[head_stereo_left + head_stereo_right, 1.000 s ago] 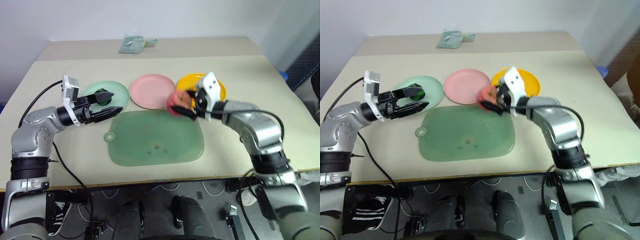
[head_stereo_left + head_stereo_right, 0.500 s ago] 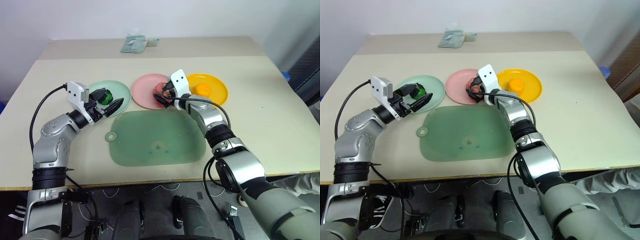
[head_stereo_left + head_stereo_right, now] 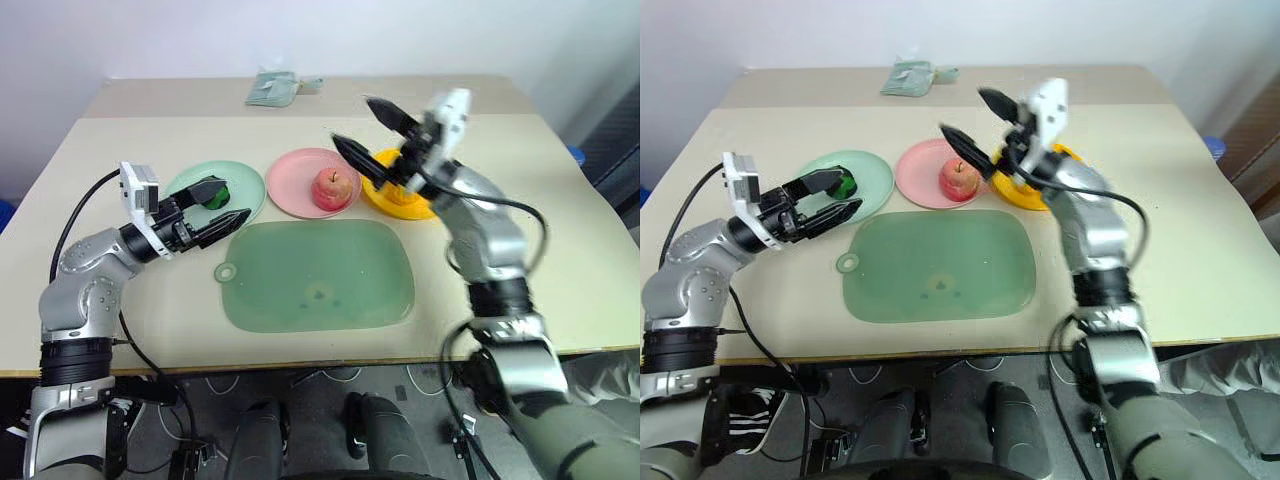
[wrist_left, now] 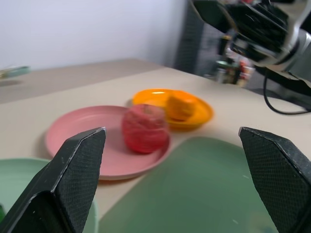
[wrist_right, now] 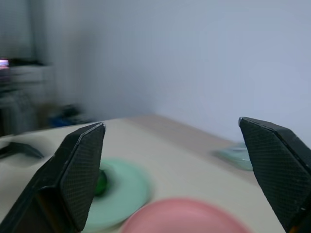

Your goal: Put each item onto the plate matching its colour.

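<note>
The pinkish-red toy apple point(image 3: 335, 187) sat upright on the round pink plastic plate point(image 3: 296, 180), the orange round toy fruit point(image 4: 181, 105) rested on the round yellow plastic plate point(image 4: 204, 113), and the dark green-and-black round toy point(image 3: 212, 194) lay on the pale mint green round plate point(image 3: 242, 180), so by the look of it every item was already on the plate of its own colour. The right gripper point(image 3: 366, 129) hung in the air above the gap between the pink and yellow plates, its two black fingers spread wide and holding nothing; the apple lay just below it and toward the robot's left, closer to this arm than to the other. The left gripper point(image 3: 222, 206) was likewise spread wide and empty, low over the near edge of the mint plate, with the green-and-black toy just beside the farther finger, apparently not between the two. Its fingers pointed across the table toward the apple and the orange fruit. The large pale green rectangular cutting mat point(image 3: 318, 275) lay bare between the arms, nearer the robot than the three plates. I judged that no further pick was called for; what remained was for each arm to draw back clear of its plate without nudging the toy beside it.
</note>
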Controlling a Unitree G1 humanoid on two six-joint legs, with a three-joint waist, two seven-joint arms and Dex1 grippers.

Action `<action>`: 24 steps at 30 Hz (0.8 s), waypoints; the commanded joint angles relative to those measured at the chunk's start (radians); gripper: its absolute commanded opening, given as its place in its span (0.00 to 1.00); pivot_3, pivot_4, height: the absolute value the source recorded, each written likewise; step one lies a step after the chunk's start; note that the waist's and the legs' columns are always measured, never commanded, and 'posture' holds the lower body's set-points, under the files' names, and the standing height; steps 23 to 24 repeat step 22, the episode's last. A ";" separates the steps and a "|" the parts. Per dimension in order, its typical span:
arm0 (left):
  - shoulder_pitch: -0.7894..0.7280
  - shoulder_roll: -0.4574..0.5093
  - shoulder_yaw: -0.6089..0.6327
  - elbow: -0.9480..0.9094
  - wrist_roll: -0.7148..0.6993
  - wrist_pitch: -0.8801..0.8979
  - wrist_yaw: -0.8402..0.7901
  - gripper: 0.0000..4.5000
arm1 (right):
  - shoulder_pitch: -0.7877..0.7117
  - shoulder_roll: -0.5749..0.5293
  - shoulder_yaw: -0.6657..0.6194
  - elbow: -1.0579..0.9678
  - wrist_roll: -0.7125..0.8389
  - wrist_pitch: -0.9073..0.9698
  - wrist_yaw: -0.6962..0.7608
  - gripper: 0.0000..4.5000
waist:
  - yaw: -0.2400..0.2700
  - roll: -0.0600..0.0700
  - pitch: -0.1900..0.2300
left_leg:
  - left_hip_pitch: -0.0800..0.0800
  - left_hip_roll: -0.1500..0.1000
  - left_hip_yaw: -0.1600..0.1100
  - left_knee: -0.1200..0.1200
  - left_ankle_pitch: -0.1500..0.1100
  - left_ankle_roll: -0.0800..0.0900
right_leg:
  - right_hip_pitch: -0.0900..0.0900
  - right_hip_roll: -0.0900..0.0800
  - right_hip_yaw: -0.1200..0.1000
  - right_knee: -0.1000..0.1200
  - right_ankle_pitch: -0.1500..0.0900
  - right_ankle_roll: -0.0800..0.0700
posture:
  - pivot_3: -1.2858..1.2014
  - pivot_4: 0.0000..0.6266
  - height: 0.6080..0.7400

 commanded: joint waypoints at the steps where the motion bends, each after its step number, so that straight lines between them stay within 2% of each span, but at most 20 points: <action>1: -0.006 0.031 -0.008 0.022 -0.001 -0.035 -0.103 1.00 | 0.162 -0.178 0.018 -0.204 -0.027 0.024 0.133 0.99 | -0.004 0.000 0.000 | 0.000 0.000 0.000 0.000 0.000 0.000 | 0.000 0.000 0.000 0.000 -0.001 -0.001 | 0.52 0.24 1.00; 2: -0.008 0.021 -0.023 0.011 0.009 -0.044 -0.099 1.00 | 0.206 -0.225 0.007 -0.220 -0.047 -0.010 0.156 0.99 | -0.006 0.000 0.000 | 0.000 0.000 0.000 0.000 0.000 0.000 | 0.000 0.000 0.000 0.000 -0.001 -0.002 | 0.52 0.24 1.00; 4: -0.022 0.014 -0.035 0.016 0.003 -0.032 -0.115 1.00 | 0.284 -0.294 -0.052 -0.301 0.023 0.052 0.178 0.99 | -0.010 0.001 0.000 | 0.001 0.000 0.001 0.000 0.000 0.000 | -0.001 0.001 0.001 0.000 -0.001 -0.002 | 0.52 0.24 1.00; 7: -0.025 0.011 -0.040 0.014 -0.030 -0.010 -0.169 1.00 | 0.368 -0.362 -0.133 -0.358 0.082 0.120 0.181 0.99 | -0.011 0.001 0.000 | 0.002 0.001 0.001 0.000 0.000 0.000 | -0.001 0.003 0.001 0.001 -0.001 -0.002 | 0.52 0.24 1.00; 8: -0.027 0.017 -0.044 0.013 -0.035 -0.007 -0.193 1.00 | 0.393 -0.371 -0.142 -0.370 0.060 0.110 0.163 0.99 | -0.008 0.000 0.000 | 0.002 0.001 0.000 0.000 0.000 0.000 | -0.001 0.003 0.001 0.001 -0.001 -0.002 | 0.52 0.24 1.00; 13: -0.053 0.017 -0.090 0.012 0.005 -0.031 -0.244 1.00 | 0.454 -0.355 -0.160 -0.410 0.050 0.117 0.089 0.99 | -0.002 0.000 0.000 | 0.002 0.001 0.000 0.001 0.000 0.000 | -0.001 0.002 0.001 0.000 -0.001 -0.002 | 0.52 0.24 1.00; 17: -0.063 -0.005 -0.102 0.016 0.013 -0.021 -0.219 1.00 | 0.496 -0.357 -0.176 -0.463 0.050 0.146 0.045 0.99 | -0.001 0.000 0.000 | 0.001 0.000 0.000 0.001 0.000 0.000 | -0.001 0.002 0.001 0.000 -0.001 -0.002 | 0.52 0.24 1.00; 24: -0.017 -0.022 -0.092 -0.006 0.009 -0.036 -0.205 1.00 | 0.445 -0.384 -0.161 -0.465 0.054 0.180 0.036 0.99 | -0.005 0.000 0.000 | 0.001 0.000 0.000 0.001 0.000 0.000 | -0.001 0.002 0.002 0.000 -0.001 -0.002 | 0.52 0.24 1.00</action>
